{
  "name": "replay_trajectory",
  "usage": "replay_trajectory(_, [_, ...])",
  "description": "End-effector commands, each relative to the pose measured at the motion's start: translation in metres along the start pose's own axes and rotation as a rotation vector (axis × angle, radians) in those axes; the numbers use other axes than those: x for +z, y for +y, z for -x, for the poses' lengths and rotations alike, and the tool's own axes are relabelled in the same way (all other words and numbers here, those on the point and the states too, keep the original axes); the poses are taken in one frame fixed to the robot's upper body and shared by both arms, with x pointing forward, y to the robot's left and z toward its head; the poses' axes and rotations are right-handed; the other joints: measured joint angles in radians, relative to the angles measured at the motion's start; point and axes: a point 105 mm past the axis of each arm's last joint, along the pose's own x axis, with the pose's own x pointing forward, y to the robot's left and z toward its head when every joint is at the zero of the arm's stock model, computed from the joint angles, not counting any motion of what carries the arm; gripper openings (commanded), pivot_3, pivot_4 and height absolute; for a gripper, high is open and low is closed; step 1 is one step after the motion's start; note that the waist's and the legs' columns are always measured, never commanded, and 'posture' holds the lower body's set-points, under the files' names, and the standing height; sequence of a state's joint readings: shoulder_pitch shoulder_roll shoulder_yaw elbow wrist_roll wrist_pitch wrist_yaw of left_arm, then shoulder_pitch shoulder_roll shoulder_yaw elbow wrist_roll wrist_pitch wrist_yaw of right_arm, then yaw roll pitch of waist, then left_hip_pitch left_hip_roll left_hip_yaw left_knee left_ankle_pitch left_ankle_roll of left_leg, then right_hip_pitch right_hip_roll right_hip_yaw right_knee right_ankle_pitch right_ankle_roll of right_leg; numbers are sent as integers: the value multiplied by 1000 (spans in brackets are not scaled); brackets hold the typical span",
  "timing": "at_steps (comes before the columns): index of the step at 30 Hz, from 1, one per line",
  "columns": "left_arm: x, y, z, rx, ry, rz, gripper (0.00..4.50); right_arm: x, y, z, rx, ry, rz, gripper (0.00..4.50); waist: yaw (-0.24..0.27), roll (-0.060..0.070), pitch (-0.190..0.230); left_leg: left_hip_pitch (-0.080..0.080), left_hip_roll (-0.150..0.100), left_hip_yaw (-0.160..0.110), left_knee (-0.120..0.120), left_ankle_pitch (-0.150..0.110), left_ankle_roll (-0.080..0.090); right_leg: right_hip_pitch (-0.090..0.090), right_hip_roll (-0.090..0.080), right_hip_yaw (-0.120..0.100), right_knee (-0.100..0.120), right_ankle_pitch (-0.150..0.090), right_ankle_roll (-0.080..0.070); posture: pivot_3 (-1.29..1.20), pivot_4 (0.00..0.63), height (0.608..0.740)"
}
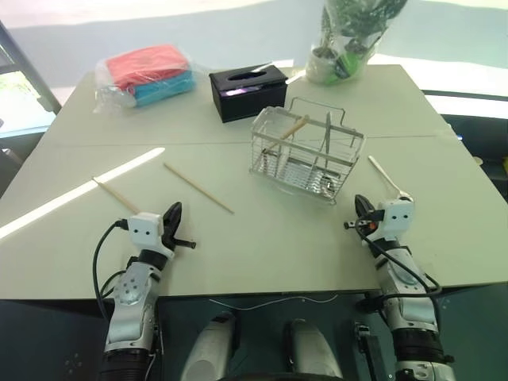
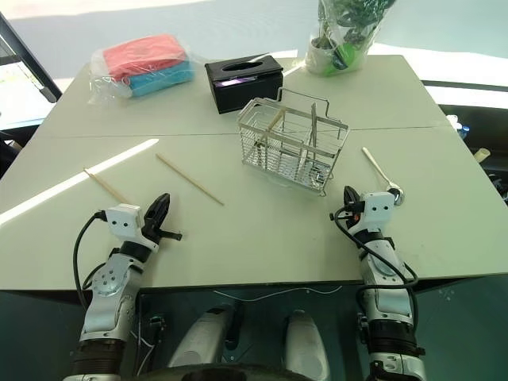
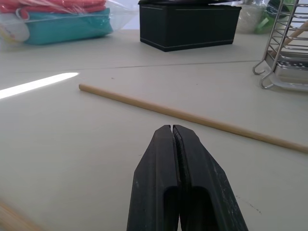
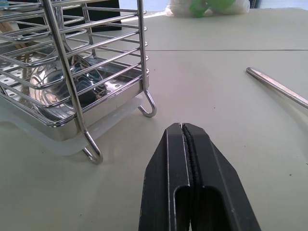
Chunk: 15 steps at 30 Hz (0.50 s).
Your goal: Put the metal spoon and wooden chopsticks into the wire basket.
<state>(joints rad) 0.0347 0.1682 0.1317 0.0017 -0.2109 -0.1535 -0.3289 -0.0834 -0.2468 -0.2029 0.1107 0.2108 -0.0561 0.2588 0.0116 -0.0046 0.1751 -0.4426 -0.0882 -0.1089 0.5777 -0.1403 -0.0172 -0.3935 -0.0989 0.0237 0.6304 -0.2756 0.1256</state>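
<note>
The wire basket [image 1: 305,155] stands at mid-table, holding a wooden-handled utensil and a metal one. The metal spoon [image 1: 389,181] lies flat on the table to the basket's right, just beyond my right gripper [image 1: 361,203], which is shut and empty. One of the wooden chopsticks [image 1: 198,188] lies diagonally left of the basket, and the other [image 1: 115,194] lies further left. My left gripper [image 1: 175,209] is shut and empty, resting between them near the front edge. The left wrist view shows the nearer chopstick [image 3: 192,117] crossing just ahead of the shut fingertips [image 3: 172,132].
A black tissue box [image 1: 248,91] sits behind the basket. A plastic bag of red and teal cloths [image 1: 147,73] lies at the back left, and a wrapped potted plant [image 1: 349,40] at the back right. The table's front edge [image 1: 262,294] runs just under both wrists.
</note>
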Motion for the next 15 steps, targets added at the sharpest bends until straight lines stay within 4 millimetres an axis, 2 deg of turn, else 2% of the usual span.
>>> replay_trajectory(1, [15, -1, -1, -13, -61, -6, 45, 13, -2, 0, -7, -50, 10, 0, 0, 0, 0, 0, 0, 0, 0, 0, 0, 0, 0, 0, 0, 0, 0, 0, 150, 740])
replay_trajectory(15, [12, 3, -2, -16, -20, 15, 45, 13, -2, -1, -8, -50, 9, 0, 0, 0, 0, 0, 0, 0, 0, 0, 0, 0, 0, 0, 0, 0, 0, 0, 150, 740])
